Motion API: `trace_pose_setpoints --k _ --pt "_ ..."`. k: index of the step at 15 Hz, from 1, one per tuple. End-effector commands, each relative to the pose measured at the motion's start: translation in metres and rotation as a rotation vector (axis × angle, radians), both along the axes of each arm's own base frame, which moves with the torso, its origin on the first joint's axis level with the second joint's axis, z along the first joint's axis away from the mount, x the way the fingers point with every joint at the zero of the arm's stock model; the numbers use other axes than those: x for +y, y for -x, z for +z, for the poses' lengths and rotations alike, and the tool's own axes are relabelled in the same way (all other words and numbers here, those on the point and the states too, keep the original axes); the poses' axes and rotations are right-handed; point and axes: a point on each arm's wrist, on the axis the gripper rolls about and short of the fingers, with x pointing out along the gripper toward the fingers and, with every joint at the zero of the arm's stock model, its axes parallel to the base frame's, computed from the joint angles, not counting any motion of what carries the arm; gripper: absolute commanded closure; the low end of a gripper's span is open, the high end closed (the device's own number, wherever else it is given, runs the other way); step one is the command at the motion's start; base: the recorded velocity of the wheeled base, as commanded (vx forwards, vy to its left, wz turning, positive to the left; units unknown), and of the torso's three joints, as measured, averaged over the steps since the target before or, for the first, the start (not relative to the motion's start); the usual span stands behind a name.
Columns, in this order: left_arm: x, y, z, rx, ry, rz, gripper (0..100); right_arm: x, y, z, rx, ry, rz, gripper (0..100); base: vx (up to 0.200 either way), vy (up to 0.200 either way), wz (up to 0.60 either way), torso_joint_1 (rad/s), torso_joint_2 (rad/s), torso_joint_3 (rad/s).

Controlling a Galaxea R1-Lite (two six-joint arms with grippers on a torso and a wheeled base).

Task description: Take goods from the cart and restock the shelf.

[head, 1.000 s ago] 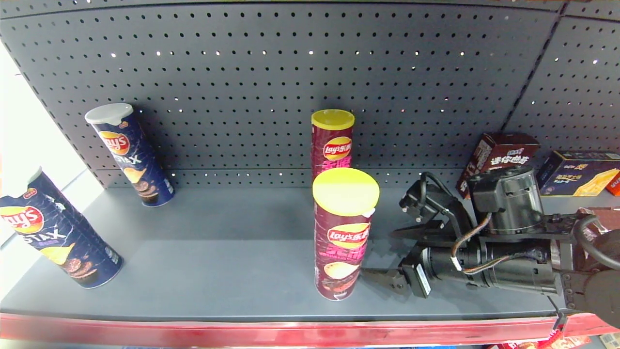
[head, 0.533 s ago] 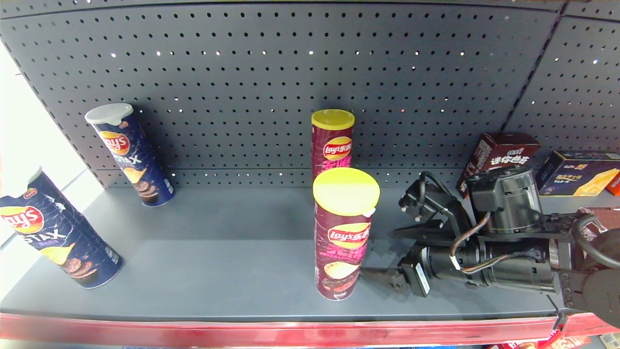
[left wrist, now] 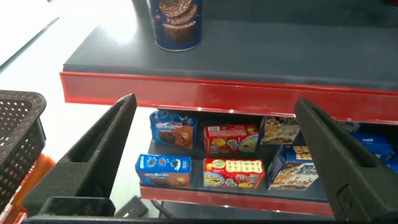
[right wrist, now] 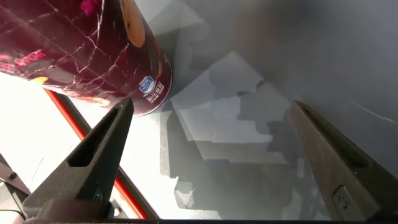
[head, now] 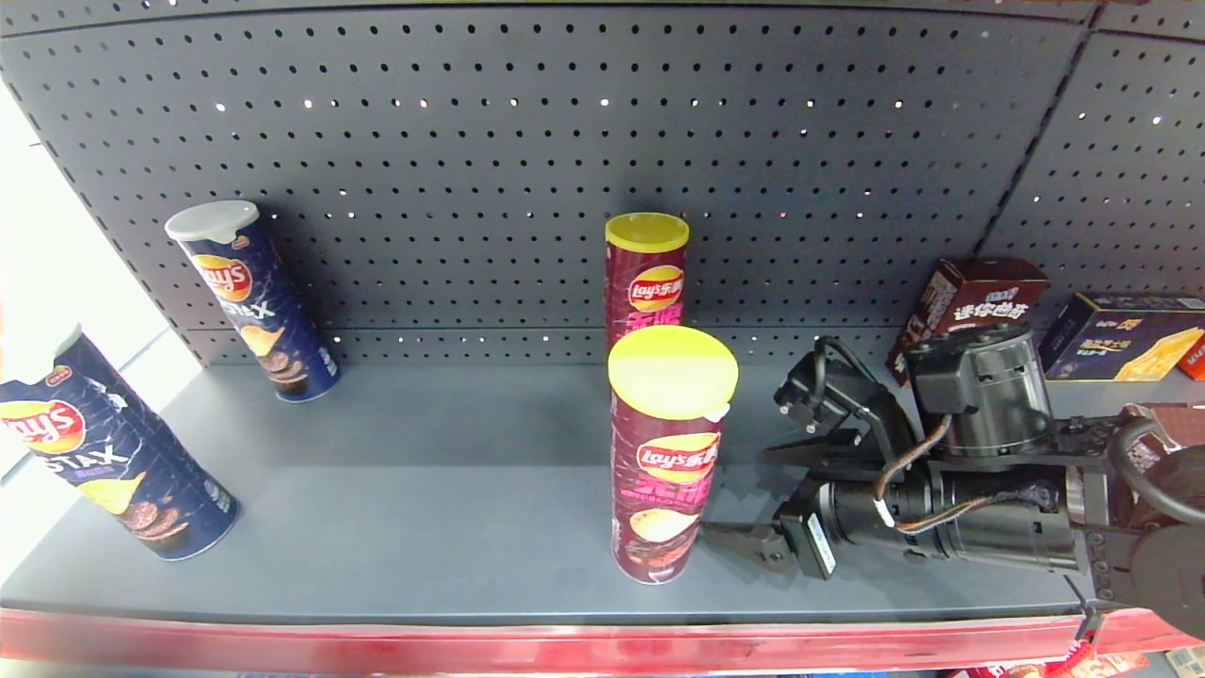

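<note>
A maroon chip can (head: 666, 461) with a yellow lid stands upright near the front of the grey shelf (head: 424, 508). A second maroon can (head: 646, 278) stands behind it by the back panel. My right gripper (head: 767, 494) lies low on the shelf just right of the front can, open, with nothing between its fingers. In the right wrist view the can's base (right wrist: 93, 56) sits beyond one fingertip (right wrist: 99, 155) of the right gripper (right wrist: 211, 137). My left gripper (left wrist: 217, 124) is open and empty below the shelf's red front edge (left wrist: 230, 93).
Two blue chip cans (head: 259, 301) (head: 113, 461) stand at the shelf's left. Snack boxes (head: 979, 297) (head: 1130, 344) stand at the back right. A pegboard (head: 565, 141) backs the shelf. A lower shelf holds several boxes (left wrist: 230, 155); a dark basket (left wrist: 18, 137) is beside it.
</note>
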Motion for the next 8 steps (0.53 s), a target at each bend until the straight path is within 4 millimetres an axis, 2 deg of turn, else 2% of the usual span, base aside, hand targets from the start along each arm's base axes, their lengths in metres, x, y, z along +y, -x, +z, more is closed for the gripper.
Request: trace_pose_setpoints --k 1,8 --pt "0.0000 0.0000 0.0000 0.000 0.000 0.000 0 0.0005 -0.0001 0.0006 -0.002 -0.002 0.001 0 0.000 0.000 0.00 0.000 0.00 0.000" --pt "0.0000 -0.0001 0.0000 0.001 0.000 0.000 0 0.0029 -0.0024 -0.0016 0.003 0.001 0.004 0 0.000 0.000 0.00 0.000 0.00 0.000"
